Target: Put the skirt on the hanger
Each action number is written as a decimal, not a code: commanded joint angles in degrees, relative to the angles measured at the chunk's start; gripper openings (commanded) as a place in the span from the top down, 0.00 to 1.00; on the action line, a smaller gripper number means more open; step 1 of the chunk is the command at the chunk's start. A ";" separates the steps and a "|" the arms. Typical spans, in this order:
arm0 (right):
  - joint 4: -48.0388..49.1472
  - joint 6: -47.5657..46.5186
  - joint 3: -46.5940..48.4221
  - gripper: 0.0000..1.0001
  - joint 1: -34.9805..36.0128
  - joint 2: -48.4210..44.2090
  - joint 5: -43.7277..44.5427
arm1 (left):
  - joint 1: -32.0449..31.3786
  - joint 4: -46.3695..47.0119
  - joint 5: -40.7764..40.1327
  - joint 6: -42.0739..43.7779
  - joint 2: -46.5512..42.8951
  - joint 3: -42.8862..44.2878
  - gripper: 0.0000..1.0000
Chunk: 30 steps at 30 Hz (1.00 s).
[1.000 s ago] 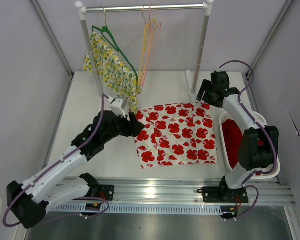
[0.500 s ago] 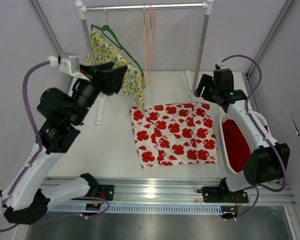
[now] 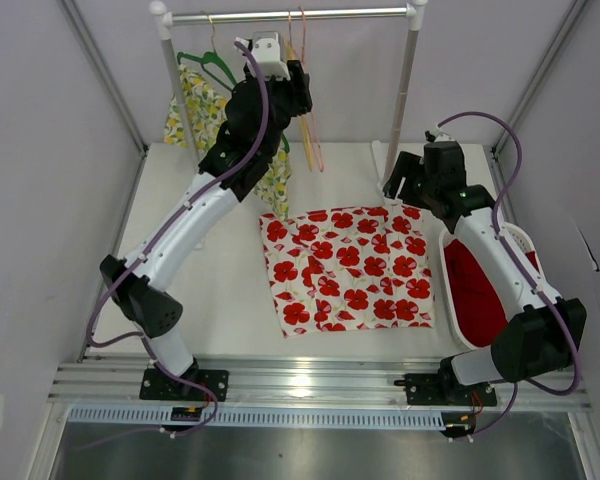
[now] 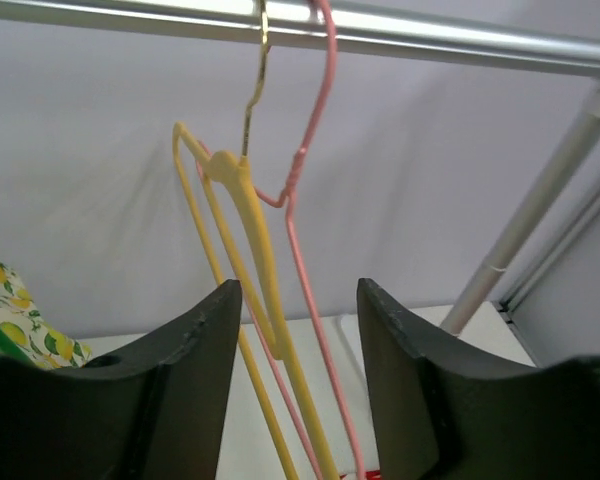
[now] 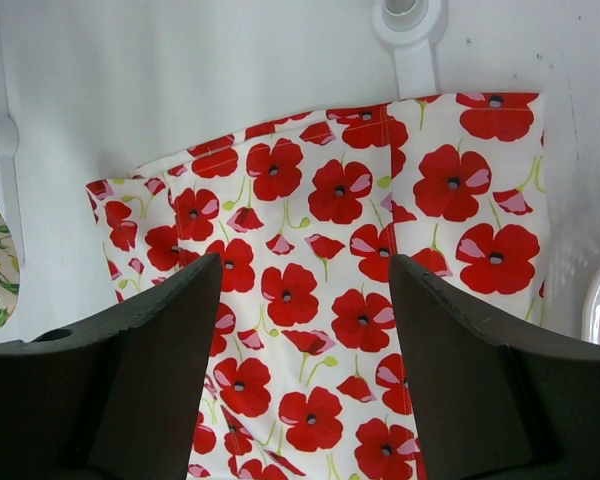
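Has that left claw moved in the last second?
Yes. The left gripper has swung from the skirt's corner up and back to the rail, where the yellow hanger now hangs between its open fingers.

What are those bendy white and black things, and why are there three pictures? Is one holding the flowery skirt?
Those are a robot's left arm and right arm, each ending in a two-finger gripper. The big picture looks down from above; the other two come from a small camera on each wrist. On the white table a skirt with red flowers lies flat, beside a white basket with something red inside. Nothing is held. The left gripper is up at the rail, open, facing a yellow hanger and a pink hanger. The right gripper hovers open over the skirt.
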 commanded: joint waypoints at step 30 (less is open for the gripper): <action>1.41 -2.85 -2.39 0.27 -2.41 -4.37 -1.56 | 3.18 -9.98 0.37 -4.44 14.07 19.53 0.42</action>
